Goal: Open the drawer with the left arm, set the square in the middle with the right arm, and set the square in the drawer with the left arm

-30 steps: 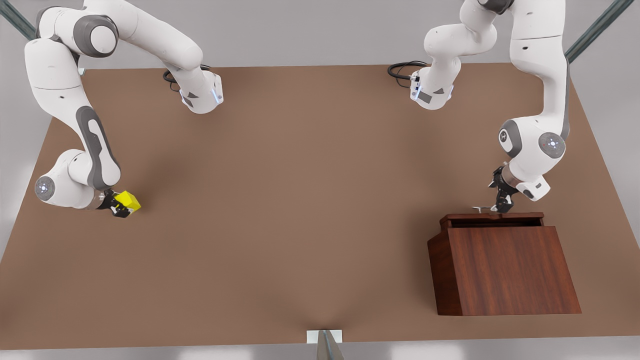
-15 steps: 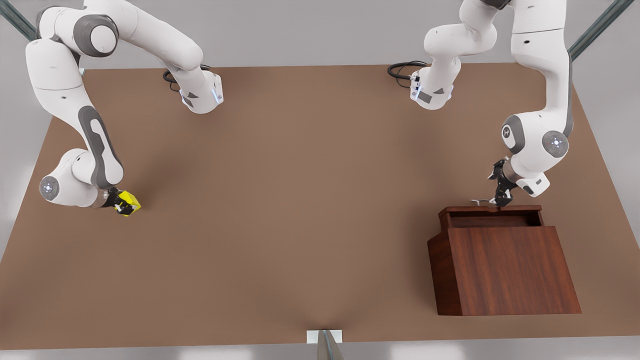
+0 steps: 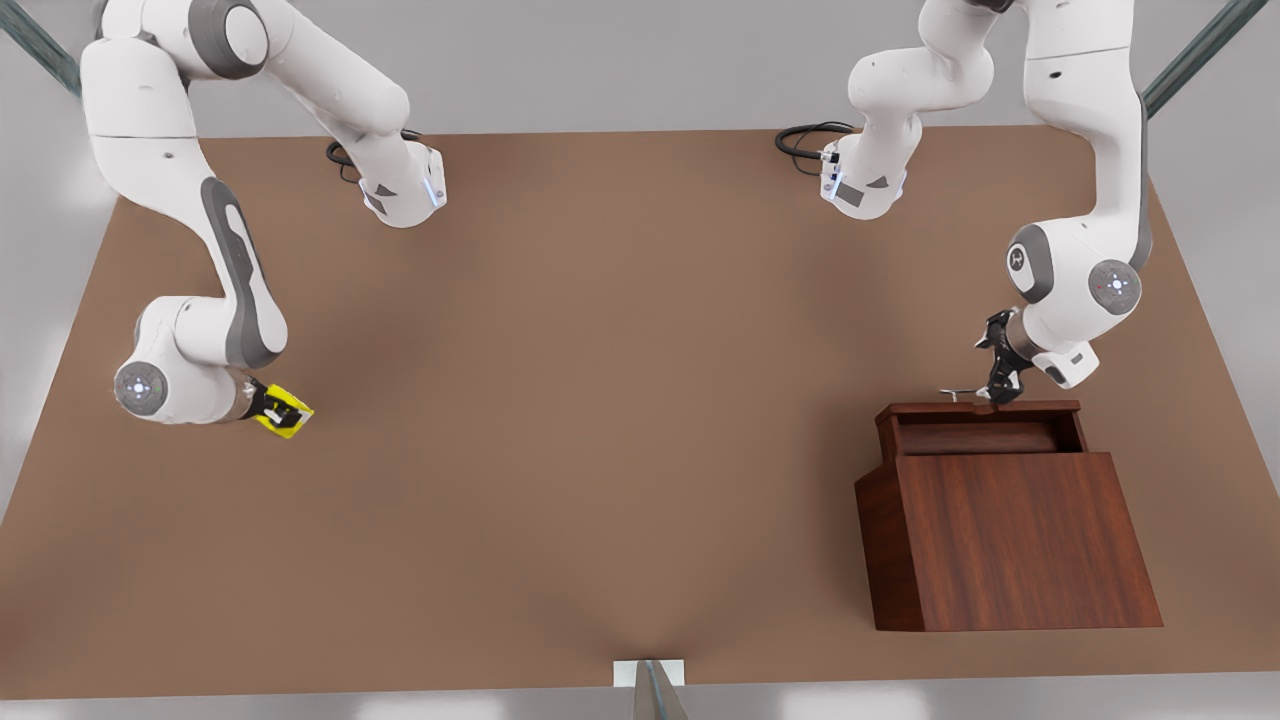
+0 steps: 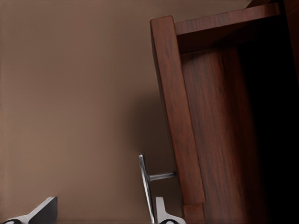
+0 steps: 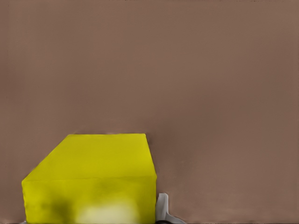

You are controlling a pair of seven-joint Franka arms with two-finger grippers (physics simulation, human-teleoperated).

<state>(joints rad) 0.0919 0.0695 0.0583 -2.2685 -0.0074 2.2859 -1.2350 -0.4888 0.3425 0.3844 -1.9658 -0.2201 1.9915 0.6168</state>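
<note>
Hidden and cut-off parts at the square and the drawer

In the right wrist view the square [image 5: 91,179] runs off the frame's edge and covers all but one finger tip [image 5: 162,210] of the right gripper [image 3: 272,408]. In the left wrist view the drawer [image 4: 212,116] interior is lost in dark shadow, and its handle [image 4: 146,186] is cropped by the edge, so how the left gripper [image 3: 1003,385] sits on the bar stays unclear; in the front view that contact is too small to read.

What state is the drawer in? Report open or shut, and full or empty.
Open partway: the drawer juts from the cabinet, left hand at its handle. The visible part holds nothing.
</note>
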